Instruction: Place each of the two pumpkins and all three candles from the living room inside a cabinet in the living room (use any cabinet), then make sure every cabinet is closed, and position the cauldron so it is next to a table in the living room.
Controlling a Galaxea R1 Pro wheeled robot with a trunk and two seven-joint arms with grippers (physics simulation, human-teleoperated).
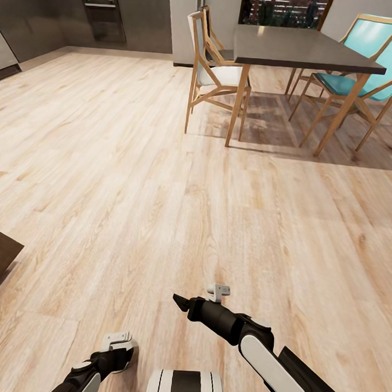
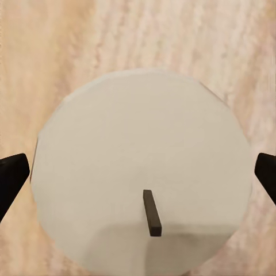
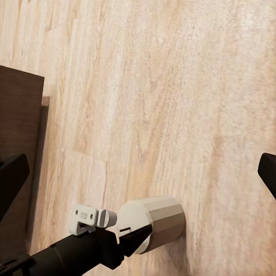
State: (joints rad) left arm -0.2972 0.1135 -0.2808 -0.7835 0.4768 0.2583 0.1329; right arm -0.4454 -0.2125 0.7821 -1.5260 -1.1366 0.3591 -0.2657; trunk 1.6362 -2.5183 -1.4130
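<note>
Clamped between the fingers of the left gripper (image 2: 138, 172), a pale candle (image 2: 141, 172) is held above the wooden floor (image 1: 133, 187). The right gripper (image 1: 179, 303) is seen with jaws spread wide. Farther off, a dining table (image 1: 301, 49) and chairs (image 1: 211, 70) are seen.

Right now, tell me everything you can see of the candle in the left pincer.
The candle is a stubby, pale grey-white cylinder with faintly faceted sides and a matte, waxy look. Its flat round top carries a short dark wick. In the right wrist view it sits between the black fingers of the left pincer, held above the light wood floor. No flame shows, and no damage.
</note>
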